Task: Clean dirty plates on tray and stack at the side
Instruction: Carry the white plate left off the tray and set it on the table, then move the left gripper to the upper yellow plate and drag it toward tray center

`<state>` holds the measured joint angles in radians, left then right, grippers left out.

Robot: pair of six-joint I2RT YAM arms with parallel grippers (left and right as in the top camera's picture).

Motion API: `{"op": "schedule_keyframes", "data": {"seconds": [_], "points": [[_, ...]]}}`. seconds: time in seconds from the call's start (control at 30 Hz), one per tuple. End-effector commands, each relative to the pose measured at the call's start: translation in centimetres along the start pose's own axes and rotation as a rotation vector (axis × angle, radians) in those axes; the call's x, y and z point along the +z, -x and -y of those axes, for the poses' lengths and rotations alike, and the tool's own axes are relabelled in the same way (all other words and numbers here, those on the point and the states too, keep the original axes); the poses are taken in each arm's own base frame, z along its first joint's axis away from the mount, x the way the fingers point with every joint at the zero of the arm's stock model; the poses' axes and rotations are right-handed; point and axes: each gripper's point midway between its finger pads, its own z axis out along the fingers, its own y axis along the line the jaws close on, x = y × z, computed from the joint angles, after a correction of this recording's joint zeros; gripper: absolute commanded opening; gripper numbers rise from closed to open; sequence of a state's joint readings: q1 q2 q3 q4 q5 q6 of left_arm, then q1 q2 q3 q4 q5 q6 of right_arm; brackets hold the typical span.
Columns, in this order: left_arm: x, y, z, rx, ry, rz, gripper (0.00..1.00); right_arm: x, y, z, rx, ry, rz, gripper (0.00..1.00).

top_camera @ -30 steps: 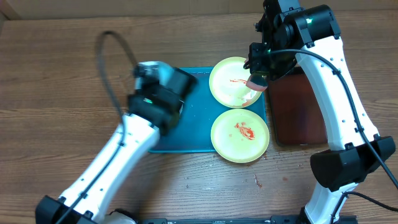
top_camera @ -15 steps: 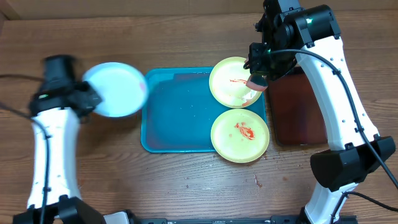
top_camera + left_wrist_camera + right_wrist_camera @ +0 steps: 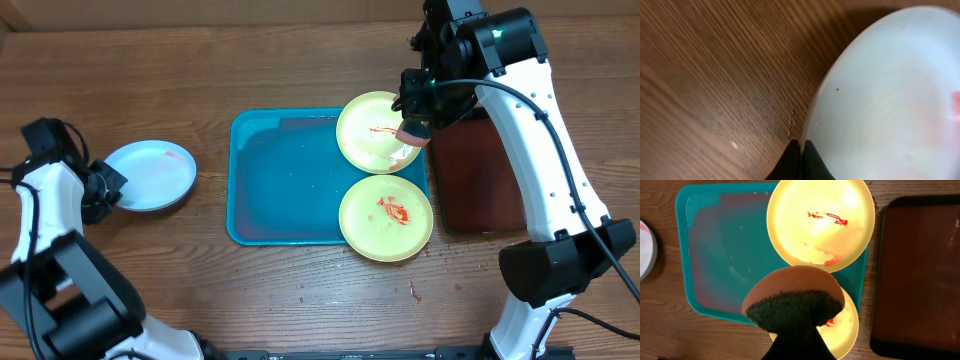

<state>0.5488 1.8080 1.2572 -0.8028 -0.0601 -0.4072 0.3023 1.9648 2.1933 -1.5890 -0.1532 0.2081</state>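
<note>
Three plates: one round, shallow plastic light blue plate (image 3: 148,175) with a whitish centre, and two pale yellow-green ones of the same shape.
Turquoise tray (image 3: 290,185): large, rectangular, plastic, with rounded corners and a raised rim, in the middle of the overhead view.
My left gripper (image 3: 105,188): at the left edge of the overhead view, clamped on the left rim of the light blue plate. In my left wrist view my two black fingertips (image 3: 812,162) meet tight at that rim with no gap between them.
Light blue plate, place: over the wooden table (image 3: 300,60), left of the turquoise tray and apart from it. A faint pink smear shows near its upper right. Whether it lies flat or hangs just above the wood I cannot tell.
My right gripper (image 3: 412,125): upper right of centre, fingers pinched on a sponge (image 3: 795,300) that is orange-brown with a dark green scouring face.
Sponge, place: over the lower right rim of the upper yellow-green plate (image 3: 372,130); touching or not, I cannot tell.
Upper yellow-green plate: in the tray's upper right corner, with a thin red streak across its middle and a red dab near its lower rim.
Lower yellow-green plate (image 3: 386,217): just below the upper one, overhanging the tray's lower right corner, with a red sauce blot in its centre.
Brown-red tray (image 3: 480,175): narrower and dark, just right of the turquoise tray, partly under my right arm.
</note>
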Motion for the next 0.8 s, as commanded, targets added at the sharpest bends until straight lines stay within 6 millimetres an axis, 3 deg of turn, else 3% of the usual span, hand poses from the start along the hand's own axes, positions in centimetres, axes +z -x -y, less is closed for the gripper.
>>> {"op": "schedule_keyframes", "data": {"seconds": [0.0,0.1,0.23,0.4,0.47,0.57,0.7,0.77], "points": [[2.1,-0.7,-0.4,0.030,0.032,-0.050,0.04,-0.6,0.3,-0.1,-0.009,0.011,0.022,0.04],[3.2,-1.2,-0.5,0.033,0.045,-0.083,0.04,-0.6,0.3,-0.1,-0.009,0.010,0.021,0.04],[3.2,-1.5,-0.3,0.113,0.025,-0.098,0.07,-0.6,0.3,-0.1,-0.009,0.010,0.021,0.04],[2.3,-1.1,0.4,0.155,-0.013,-0.083,0.35,-0.6,0.3,-0.1,-0.009,0.010,0.021,0.04],[1.4,-0.7,0.7,0.168,-0.027,-0.069,0.43,-0.6,0.3,-0.1,-0.009,0.010,0.021,0.04],[-0.6,0.3,1.2,0.173,-0.051,-0.036,0.47,-0.6,0.3,-0.1,-0.009,0.010,0.021,0.04],[-4.7,0.8,4.0,0.288,-0.138,0.023,0.48,-0.6,0.4,-0.2,-0.009,0.011,0.024,0.04],[-7.0,0.1,6.7,0.376,-0.214,0.049,0.50,-0.6,0.5,-0.2,-0.010,0.012,0.028,0.04]]}}
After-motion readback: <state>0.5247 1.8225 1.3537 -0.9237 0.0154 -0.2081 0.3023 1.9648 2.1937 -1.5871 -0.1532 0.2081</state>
